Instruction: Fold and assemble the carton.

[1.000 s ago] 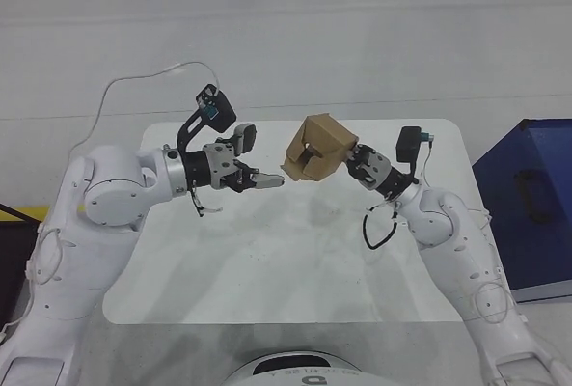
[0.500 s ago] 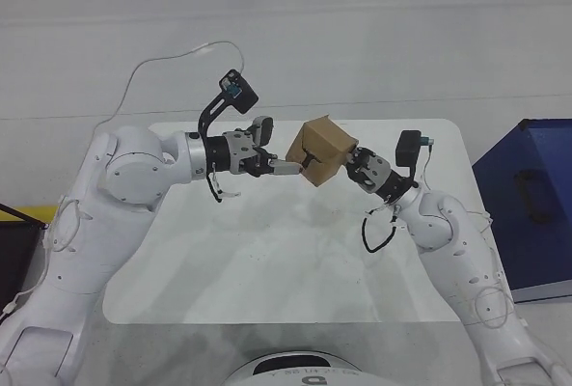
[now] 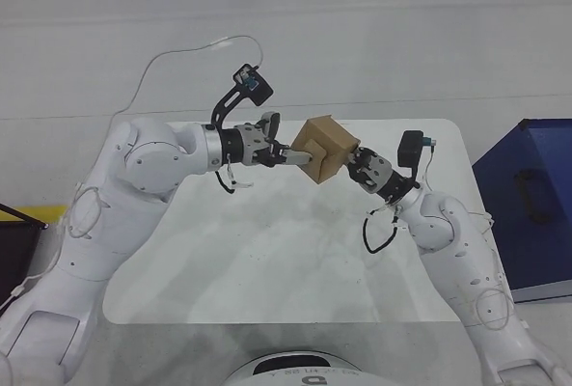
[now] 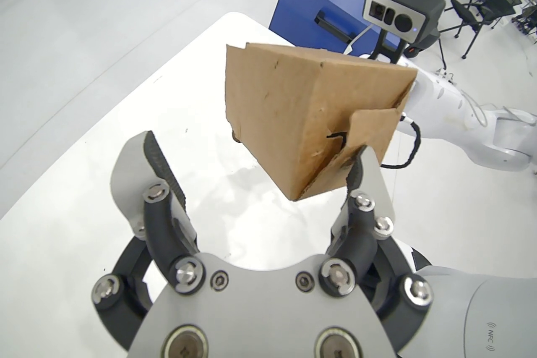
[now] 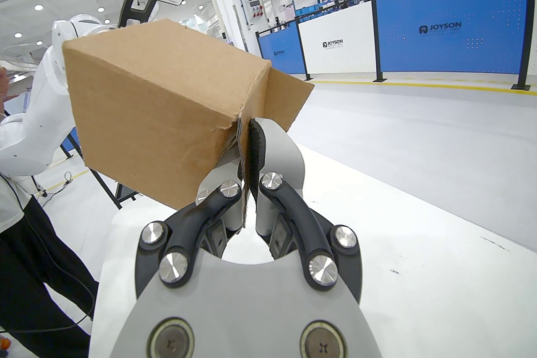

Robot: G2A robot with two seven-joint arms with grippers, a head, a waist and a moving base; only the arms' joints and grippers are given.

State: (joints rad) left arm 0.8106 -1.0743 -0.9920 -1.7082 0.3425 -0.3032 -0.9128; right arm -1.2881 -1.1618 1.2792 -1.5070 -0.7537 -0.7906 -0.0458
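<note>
A brown carton point(image 3: 324, 145) hangs in the air over the far part of the white worktop point(image 3: 266, 261), already squared into a box shape. The right pincer point(image 5: 246, 139) pinches one cardboard edge. The left pincer point(image 4: 256, 147) is spread, one finger against a loose flap point(image 4: 371, 129); closing the flaps appears to remain.

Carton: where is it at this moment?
In the top view the carton hangs over the far middle of the table, between the two grippers: the right gripper shut on its flap, the open left gripper at its other side.
</note>
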